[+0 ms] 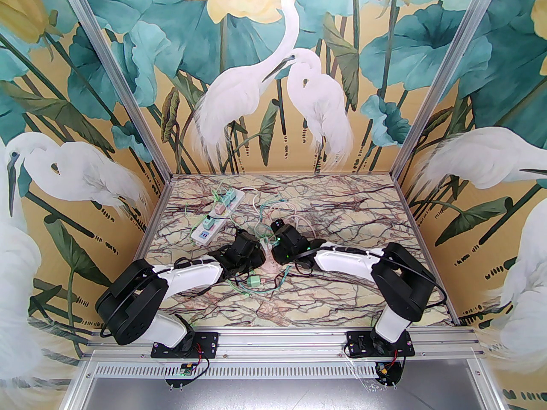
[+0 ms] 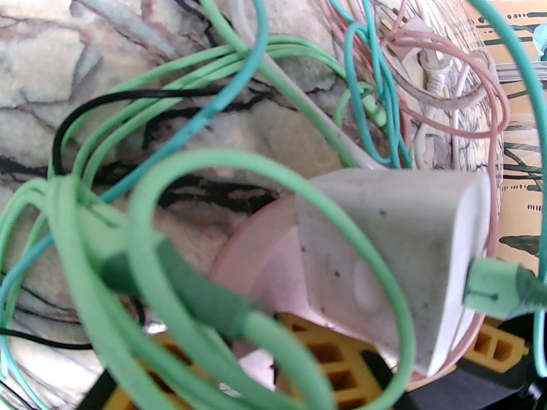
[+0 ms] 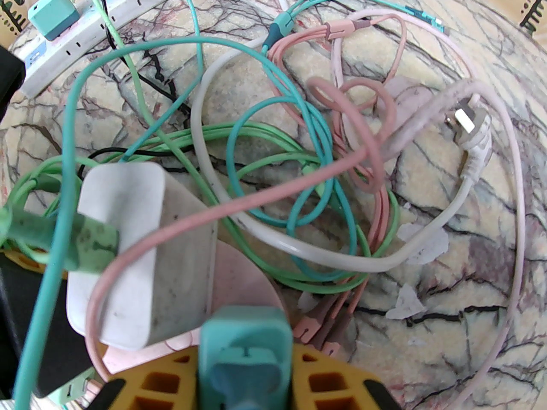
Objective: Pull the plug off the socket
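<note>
Marble-patterned table (image 1: 342, 212). White power strip (image 1: 218, 216) at upper left of the tabletop in the top view, several plugs seated in it. Both arms meet at the centre of the table.

Left gripper (image 1: 245, 250) sits just left of centre and right gripper (image 1: 284, 239) just right of it, with a pink socket (image 1: 267, 259) between them.

In the right wrist view the pink socket (image 3: 243, 280) lies at lower centre: a round, rigid plastic body. A white adapter (image 3: 136, 246) is plugged into it on the left. The teal plug (image 3: 245, 340) stands at bottom centre, seated in the socket's near side.

- Right gripper (image 3: 245, 372): yellow pads flank the teal plug on both sides and look clamped on it.
- Left gripper (image 2: 410, 357): pads lie under the socket's rim and the adapter's corner. Contact is hidden, so its grasp cannot be judged.

Handling, as judged:
- The plug is small, light and hard-shelled, with smooth, likely slippery faces.
- The prongs will resist until they let go all at once.
- Best hold is on the plug's flat sides near the socket face, never on the cord.
- The socket is light and will follow unless braced.

A cable tangle (image 3: 299, 177) of green, teal, pink and white soft cords surrounds the socket. One pink loop is draped over the adapter and may snag. A green cable (image 2: 171, 271) arcs across the left wrist view. A white mains plug (image 3: 470, 122) lies loose at right.
</note>
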`<action>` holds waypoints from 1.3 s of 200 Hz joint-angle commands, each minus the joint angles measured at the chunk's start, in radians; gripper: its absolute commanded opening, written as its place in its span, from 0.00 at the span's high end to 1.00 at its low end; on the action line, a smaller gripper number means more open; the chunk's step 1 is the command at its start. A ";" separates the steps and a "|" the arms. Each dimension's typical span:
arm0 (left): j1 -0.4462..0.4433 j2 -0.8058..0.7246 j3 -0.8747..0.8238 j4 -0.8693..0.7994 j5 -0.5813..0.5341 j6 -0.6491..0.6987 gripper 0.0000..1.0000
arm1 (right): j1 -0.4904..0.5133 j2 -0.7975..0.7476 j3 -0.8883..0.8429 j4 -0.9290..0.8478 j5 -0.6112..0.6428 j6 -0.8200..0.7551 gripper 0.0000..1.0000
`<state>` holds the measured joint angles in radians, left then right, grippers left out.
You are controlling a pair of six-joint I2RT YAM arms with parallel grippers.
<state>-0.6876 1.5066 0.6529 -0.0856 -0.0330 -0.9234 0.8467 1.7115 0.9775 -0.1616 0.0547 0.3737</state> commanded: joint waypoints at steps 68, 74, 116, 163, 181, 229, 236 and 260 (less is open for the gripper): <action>-0.012 0.091 -0.029 -0.167 -0.003 0.030 0.75 | 0.184 0.089 0.155 -0.152 0.166 -0.055 0.74; -0.014 0.091 -0.030 -0.168 -0.004 0.029 0.75 | 0.183 0.087 0.152 -0.149 0.170 -0.053 0.74; -0.015 0.098 -0.025 -0.172 -0.001 0.032 0.75 | 0.139 0.021 0.109 -0.110 0.111 -0.027 0.75; -0.014 0.101 -0.024 -0.171 0.001 0.035 0.76 | -0.002 -0.084 0.021 -0.018 -0.128 0.059 0.74; -0.014 0.104 -0.022 -0.170 0.002 0.038 0.76 | 0.001 -0.084 0.032 -0.038 -0.119 0.048 0.74; -0.015 0.106 -0.010 -0.175 0.009 0.044 0.76 | 0.102 0.009 0.122 -0.145 0.042 0.003 0.74; -0.015 0.107 -0.008 -0.177 0.009 0.044 0.76 | 0.124 0.032 0.144 -0.167 0.075 -0.006 0.74; -0.016 0.108 -0.001 -0.186 0.009 0.049 0.76 | 0.189 0.112 0.212 -0.230 0.170 -0.030 0.74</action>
<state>-0.7006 1.5330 0.6903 -0.0952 -0.0227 -0.9009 0.9295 1.7554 1.1042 -0.3626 0.2504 0.3805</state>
